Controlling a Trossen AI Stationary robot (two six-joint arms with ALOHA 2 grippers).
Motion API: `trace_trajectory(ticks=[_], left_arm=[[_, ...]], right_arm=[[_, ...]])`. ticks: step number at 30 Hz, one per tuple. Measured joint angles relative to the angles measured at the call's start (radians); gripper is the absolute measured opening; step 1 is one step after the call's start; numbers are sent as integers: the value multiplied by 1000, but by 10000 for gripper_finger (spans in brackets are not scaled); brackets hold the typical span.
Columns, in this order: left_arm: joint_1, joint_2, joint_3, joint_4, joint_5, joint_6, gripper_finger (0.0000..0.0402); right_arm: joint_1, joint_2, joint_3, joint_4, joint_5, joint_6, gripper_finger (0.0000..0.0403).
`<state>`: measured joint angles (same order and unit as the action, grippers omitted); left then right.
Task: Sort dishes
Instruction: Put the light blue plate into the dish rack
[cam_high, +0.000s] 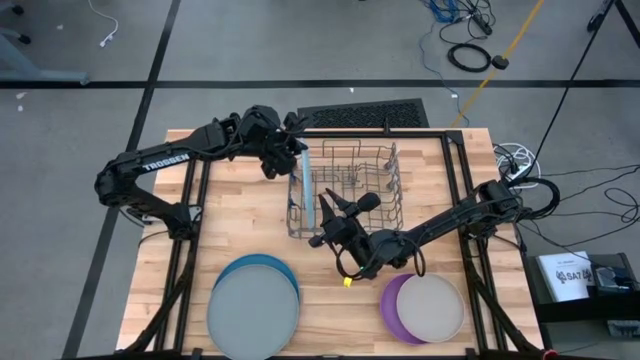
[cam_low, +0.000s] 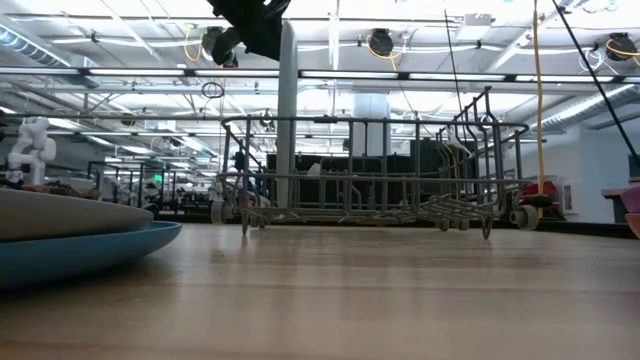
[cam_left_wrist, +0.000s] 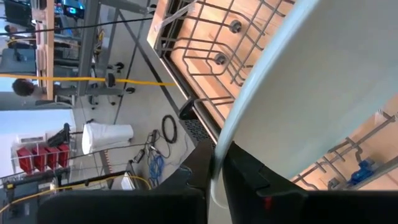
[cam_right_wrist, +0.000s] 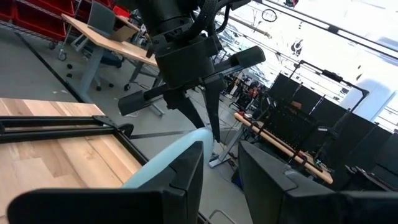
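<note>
A light blue plate (cam_high: 308, 190) stands on edge at the left end of the grey wire rack (cam_high: 360, 185), its lower part among the wires. My left gripper (cam_high: 289, 152) reaches in from the rack's far left corner and is shut on the plate's rim. My right gripper (cam_high: 345, 205) hovers level over the rack's near side, open, with nothing in the gap between its fingers (cam_right_wrist: 221, 155). One of its fingers (cam_right_wrist: 183, 171) stands close beside the plate (cam_right_wrist: 163, 163). My left gripper pinches the plate's rim (cam_left_wrist: 219, 149) between its two fingers, at the upper far part of the plate. The fingers slant down from the table's far left. The plate (cam_left_wrist: 323, 81) stands on edge in the hold. My right gripper: I cannot tell whether its finger touches the plate.
A grey plate (cam_high: 252, 312) lies on a darker blue one (cam_high: 270, 264) at the near left. A beige-grey plate (cam_high: 433, 308) lies on a purple one (cam_high: 390, 300) at the near right. A small yellow piece (cam_high: 347, 282) is on my right arm's wrist.
</note>
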<state>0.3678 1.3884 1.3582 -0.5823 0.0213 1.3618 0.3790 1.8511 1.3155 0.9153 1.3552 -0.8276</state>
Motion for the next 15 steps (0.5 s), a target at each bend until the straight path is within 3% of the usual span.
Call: trace_trajectory(ticks=[15], left_arm=[[-1,0,0,1,-1,-25,41]], right_arm=[[0,0,0,0,0,0,96]])
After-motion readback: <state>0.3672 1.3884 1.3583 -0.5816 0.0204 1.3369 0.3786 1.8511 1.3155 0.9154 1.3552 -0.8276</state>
